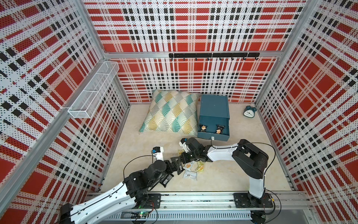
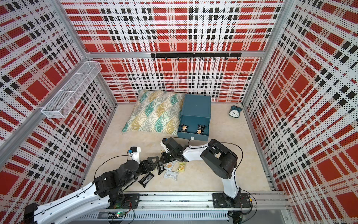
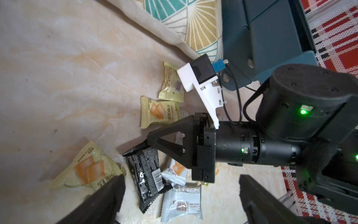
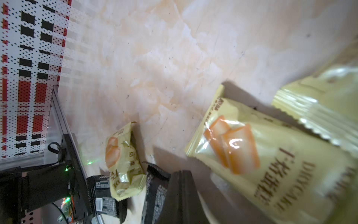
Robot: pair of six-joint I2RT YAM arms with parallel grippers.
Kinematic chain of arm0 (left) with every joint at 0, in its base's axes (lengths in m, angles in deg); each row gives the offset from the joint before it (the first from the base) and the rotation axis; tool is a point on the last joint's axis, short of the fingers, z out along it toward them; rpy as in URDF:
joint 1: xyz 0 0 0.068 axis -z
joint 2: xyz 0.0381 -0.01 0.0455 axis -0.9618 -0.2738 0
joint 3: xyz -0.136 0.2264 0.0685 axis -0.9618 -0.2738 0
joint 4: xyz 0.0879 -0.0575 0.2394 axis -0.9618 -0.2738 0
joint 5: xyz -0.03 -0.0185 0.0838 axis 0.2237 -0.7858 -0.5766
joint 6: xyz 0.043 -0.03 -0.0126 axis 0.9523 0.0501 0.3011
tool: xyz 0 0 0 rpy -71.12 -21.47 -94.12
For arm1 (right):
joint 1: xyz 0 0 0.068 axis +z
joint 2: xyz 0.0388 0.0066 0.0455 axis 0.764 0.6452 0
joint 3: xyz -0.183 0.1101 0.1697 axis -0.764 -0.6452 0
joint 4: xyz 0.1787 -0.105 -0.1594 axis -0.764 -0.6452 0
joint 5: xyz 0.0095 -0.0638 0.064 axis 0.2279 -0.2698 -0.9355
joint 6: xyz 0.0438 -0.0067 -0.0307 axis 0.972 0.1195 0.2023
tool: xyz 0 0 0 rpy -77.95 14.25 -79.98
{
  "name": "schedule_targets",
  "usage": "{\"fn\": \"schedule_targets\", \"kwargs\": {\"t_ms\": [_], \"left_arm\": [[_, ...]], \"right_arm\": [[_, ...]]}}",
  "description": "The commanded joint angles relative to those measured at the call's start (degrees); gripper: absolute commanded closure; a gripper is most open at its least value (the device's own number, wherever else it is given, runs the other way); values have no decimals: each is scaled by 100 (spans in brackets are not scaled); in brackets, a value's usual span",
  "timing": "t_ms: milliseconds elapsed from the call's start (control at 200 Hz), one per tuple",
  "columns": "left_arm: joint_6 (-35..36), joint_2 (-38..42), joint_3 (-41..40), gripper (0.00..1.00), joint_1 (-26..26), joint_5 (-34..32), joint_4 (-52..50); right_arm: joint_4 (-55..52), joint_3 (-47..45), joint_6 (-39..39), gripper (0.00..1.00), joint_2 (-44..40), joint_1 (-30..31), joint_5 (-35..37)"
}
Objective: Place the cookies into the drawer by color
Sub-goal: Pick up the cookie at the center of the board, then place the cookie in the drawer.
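Black cookie packet (image 3: 145, 170), flat, long axis front-to-back

Drawer chest (image 1: 214, 105) stood at the back, cushion (image 1: 170, 114) against its L side, clock (image 1: 249, 112) well apart on its R. 2 cookies (image 1: 203, 128) lay in its open drawer (image 1: 205, 135). Other cookies (image 1: 190, 175) lay piled in front, w/ my L pincer (image 3: 182, 194) & R pincer (image 3: 150, 139) at their L edge.

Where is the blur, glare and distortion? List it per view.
Right wrist view: the near yellow packet is blurred, with white glare on its wrapper. Left wrist view: black packet is sharp, fingers of the left gripper dark and unfocused. Both top views: evenly lit, wall posts splayed by the wide lens.
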Motion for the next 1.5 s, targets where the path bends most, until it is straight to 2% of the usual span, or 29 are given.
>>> {"fn": "schedule_targets", "kwargs": {"t_ms": [0,245,501,571,661,797,977,1182,1408,1498], "left_arm": [[277,152,129,1,25,178,338],[778,328,388,1,30,589,956],[1287,2,703,1,46,1232,1718],[1377,-85,785,1,43,1300,1877],[1490,-245,886,1,52,1344,2056],[1649,-641,1121,1,84,1415,2204],[1721,-1118,1348,1,215,1227,2210],[1714,-1534,1427,1,361,1110,2212],[1528,-1815,1432,1,542,818,2069],[1265,-1823,1411,1,558,501,1738]], "right_arm": [[-110,-115,-35,100,-666,-25,365],[-730,-390,-122,100,-2051,-25,1283],[-1638,-301,-298,100,-3684,-52,2341],[-1683,-254,-312,100,-4069,-78,2391],[-2055,-140,-458,100,-4531,-194,2879],[-2374,3,-554,100,-5000,-553,3045],[-2687,209,-668,100,-5305,-1200,3195],[-2817,383,-1045,100,-5110,-1904,3115],[-2642,651,-1195,100,-4416,-2445,2435],[-2701,771,-1253,65,-4181,-2486,2374]]}}
